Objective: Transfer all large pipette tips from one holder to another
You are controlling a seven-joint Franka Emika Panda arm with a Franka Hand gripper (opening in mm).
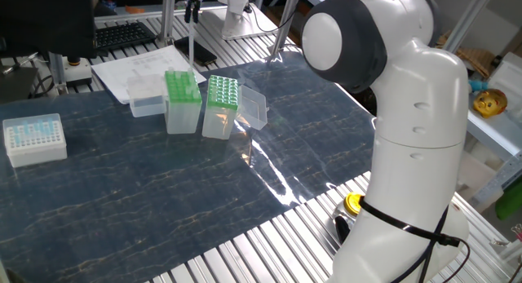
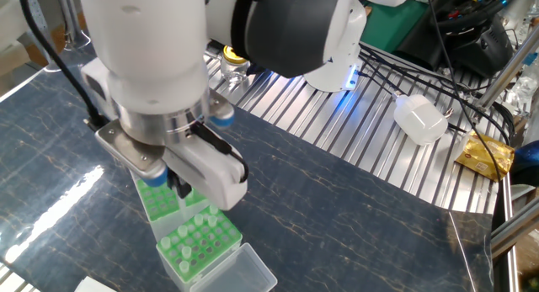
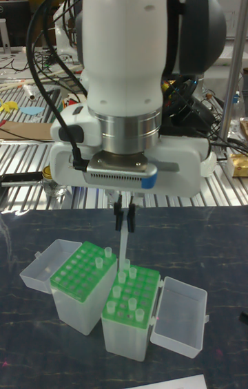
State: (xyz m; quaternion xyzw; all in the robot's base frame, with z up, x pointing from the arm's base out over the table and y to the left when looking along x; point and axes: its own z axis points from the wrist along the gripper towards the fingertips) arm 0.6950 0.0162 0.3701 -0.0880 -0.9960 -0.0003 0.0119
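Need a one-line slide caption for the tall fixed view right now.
Pincer holds one large pipette tip upright above two open green racks.

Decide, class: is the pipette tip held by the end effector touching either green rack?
Apart. In one fixed view, the held pipette tip hangs from the end effector with its lower end just at the top of the left green rack, almost touching it.
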